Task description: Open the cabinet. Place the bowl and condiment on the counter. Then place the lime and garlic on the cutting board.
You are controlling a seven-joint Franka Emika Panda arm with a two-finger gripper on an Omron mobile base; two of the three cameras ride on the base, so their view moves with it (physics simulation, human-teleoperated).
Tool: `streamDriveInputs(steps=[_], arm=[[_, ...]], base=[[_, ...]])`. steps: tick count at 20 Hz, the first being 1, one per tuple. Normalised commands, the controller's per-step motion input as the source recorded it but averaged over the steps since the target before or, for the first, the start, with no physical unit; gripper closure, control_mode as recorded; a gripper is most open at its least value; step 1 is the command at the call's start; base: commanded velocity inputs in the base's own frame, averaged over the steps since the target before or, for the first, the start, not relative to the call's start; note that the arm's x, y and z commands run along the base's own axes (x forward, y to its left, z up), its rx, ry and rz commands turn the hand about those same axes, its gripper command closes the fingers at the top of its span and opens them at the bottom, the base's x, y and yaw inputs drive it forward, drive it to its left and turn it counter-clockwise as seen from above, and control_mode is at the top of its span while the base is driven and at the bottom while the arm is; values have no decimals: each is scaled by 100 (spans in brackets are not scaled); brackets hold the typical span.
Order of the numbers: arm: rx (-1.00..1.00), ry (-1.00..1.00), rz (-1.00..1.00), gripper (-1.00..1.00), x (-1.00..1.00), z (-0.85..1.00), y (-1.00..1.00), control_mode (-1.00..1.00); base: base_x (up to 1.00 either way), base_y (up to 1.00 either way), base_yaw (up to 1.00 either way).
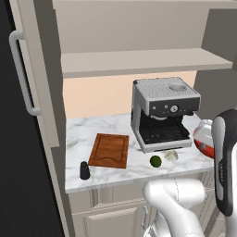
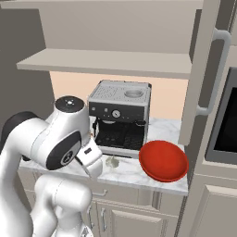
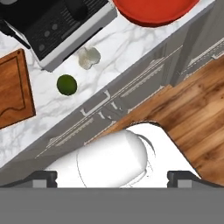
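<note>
Hovering above the floor just off the counter's (image 3: pixel 127 41) front edge, the pincer (image 3: pixel 113 178) stood with its jaws wide apart and nothing between them. Ahead of it the lime (image 3: pixel 67 84) and the garlic (image 3: pixel 89 57) lay near each other on the marble, off the cutting board (image 3: pixel 13 87). Farther ahead sat the bowl (image 3: pixel 153 11). The condiment (image 1: pixel 84 170) stood just beside the board, and the cabinet (image 1: pixel 139 60) was open.

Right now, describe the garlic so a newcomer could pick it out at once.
Find the silver coffee machine on the white marble counter. Just in front of its drip tray lies the garlic, a small off-white lumpy bulb. Beside it sits the lime, which is round, smooth and dark green, so the pale knobbly one is the garlic.
</note>
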Motion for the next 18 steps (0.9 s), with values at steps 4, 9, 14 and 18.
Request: streamDriveInputs(steps=[4, 9, 14, 18], arm=[[3, 0, 0, -100, 28, -10, 7, -100], [0, 7, -12, -100, 14, -20, 12, -100], [0, 4, -15, -100, 3, -20, 0, -100], [1, 0, -10, -100, 18, -17, 0, -100]], base=[[0, 0, 0], [0, 0, 0], [0, 0, 0], [0, 0, 0]])
